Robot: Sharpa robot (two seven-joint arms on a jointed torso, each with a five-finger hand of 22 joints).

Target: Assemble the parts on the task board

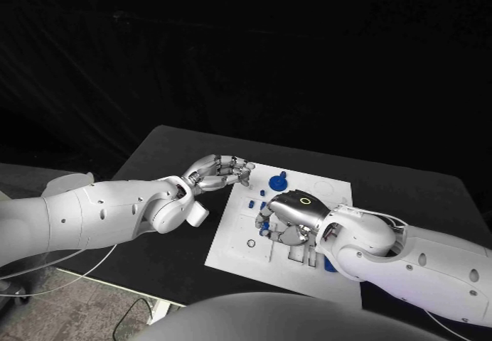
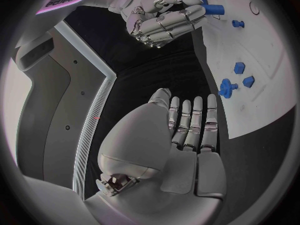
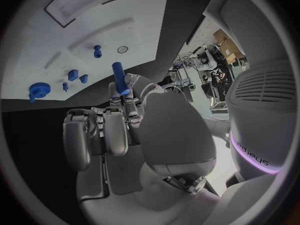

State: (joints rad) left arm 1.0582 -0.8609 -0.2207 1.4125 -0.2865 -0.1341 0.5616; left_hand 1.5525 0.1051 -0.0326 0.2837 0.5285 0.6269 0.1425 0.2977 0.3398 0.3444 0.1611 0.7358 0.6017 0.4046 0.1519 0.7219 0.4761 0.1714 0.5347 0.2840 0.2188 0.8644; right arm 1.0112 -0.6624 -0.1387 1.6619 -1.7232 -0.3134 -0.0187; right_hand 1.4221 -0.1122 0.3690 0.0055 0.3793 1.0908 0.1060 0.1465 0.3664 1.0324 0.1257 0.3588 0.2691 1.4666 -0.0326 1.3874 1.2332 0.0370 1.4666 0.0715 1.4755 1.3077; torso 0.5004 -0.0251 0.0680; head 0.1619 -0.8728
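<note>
right robot hand (image 3: 119, 120) grips a blue peg (image 3: 119, 78), lower end hidden; left robot hand (image 2: 187, 135) released.

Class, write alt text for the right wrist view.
The right hand holds a blue rod in its fingers over the white task board, where a blue gear and smaller blue parts lie.

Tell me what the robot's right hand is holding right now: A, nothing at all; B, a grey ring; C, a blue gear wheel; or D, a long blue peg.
D: the right wrist view shows the right hand gripping a long blue peg that sticks out past its fingers, while the blue gear lies apart on the task board.
</note>
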